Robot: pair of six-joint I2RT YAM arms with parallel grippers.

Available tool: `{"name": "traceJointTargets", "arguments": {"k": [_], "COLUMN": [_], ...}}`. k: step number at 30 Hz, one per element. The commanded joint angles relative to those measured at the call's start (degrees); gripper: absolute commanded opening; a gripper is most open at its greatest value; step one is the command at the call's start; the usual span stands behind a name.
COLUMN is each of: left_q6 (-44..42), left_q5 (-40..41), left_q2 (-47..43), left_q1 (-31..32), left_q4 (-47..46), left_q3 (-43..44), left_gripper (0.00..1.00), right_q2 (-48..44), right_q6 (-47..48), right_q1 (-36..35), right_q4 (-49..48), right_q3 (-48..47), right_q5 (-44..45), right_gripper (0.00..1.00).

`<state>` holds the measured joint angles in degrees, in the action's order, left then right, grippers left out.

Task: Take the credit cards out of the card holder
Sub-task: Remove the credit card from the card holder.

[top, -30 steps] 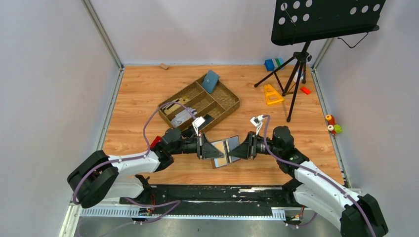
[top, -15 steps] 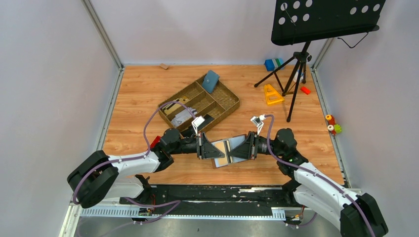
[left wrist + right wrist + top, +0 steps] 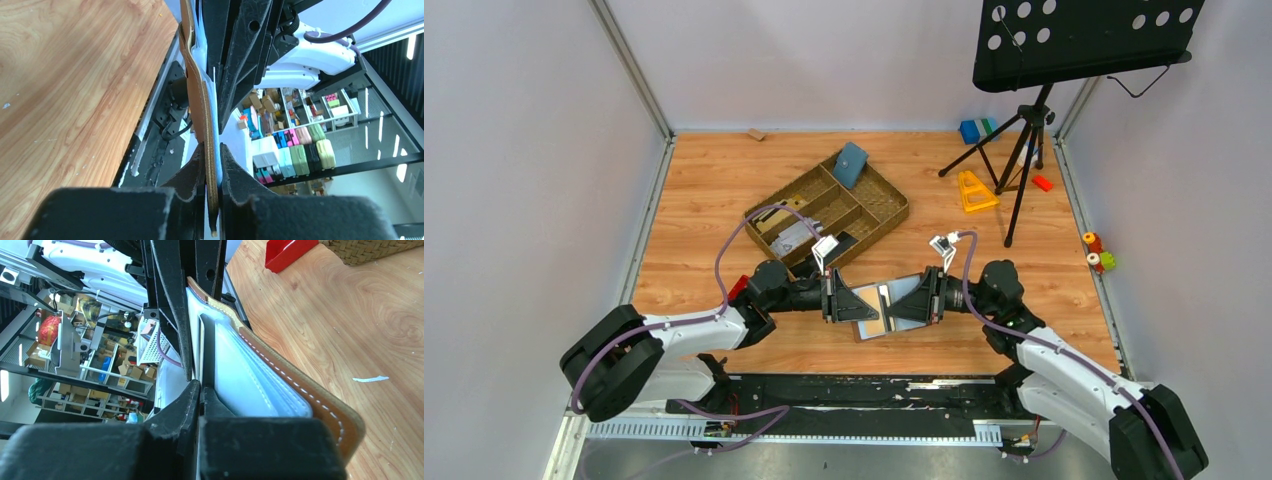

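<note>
The brown card holder is held open, grey inside up, well above the wooden floor between my two grippers. My left gripper is shut on its left edge; in the left wrist view the jaws pinch the brown holder edge-on. My right gripper reaches over the holder's right half. In the right wrist view its jaws are closed almost flat on a thin card edge standing out of the holder's pale sleeve. The brown stitched cover lies beside it.
A woven compartment tray stands behind the grippers, with a blue-teal pouch leaning in its far corner. A red block lies by the left arm. A music stand tripod, a yellow triangle and small toys are at the right.
My right gripper has risen a little and turned slightly, and the two grippers are about as close together as before. The left arm has stayed still.
</note>
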<state>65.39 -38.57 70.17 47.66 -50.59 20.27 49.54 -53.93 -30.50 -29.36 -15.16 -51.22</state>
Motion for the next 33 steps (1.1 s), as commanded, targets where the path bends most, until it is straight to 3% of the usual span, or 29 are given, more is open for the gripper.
{"name": "traceJointTargets", "arguments": {"k": [1, 9, 17, 22, 26, 33], "left_q6": [-0.8, -0.7, -4.6, -11.2, -13.3, -19.9], "left_q5": [-0.2, 1.5, 2.9, 8.1, 10.0, 17.9], "left_q2": [-3.0, -5.9, -7.9, -9.7, -11.2, -13.7], "left_q1": [0.1, -1.5, -2.1, -2.3, -2.4, -2.4], "left_q4": [-3.1, -1.4, 7.5, 23.8, 29.4, 47.2], "left_q3": [1.1, -0.7, -0.4, 2.3, 2.7, 4.8], "left_gripper": [0.14, 0.06, 0.04, 0.01, 0.01, 0.00], "right_q2": [-2.0, -5.5, -8.3, -9.1, -8.6, 1.3], "right_q6": [2.9, 6.7, 11.2, 13.7, 13.8, 6.6], "right_q1": [1.4, 5.6, 7.5, 7.7, 7.8, 7.1], "right_q4": [4.7, 12.5, 19.8, 24.1, 24.3, 15.5], "right_q3": [0.0, 0.4, -0.7, -2.4, -3.5, -10.5], "right_q5": [2.5, 3.6, 6.4, 8.8, 10.7, 17.2], "right_gripper": [0.00, 0.00, 0.00, 0.00, 0.00, 0.00]}}
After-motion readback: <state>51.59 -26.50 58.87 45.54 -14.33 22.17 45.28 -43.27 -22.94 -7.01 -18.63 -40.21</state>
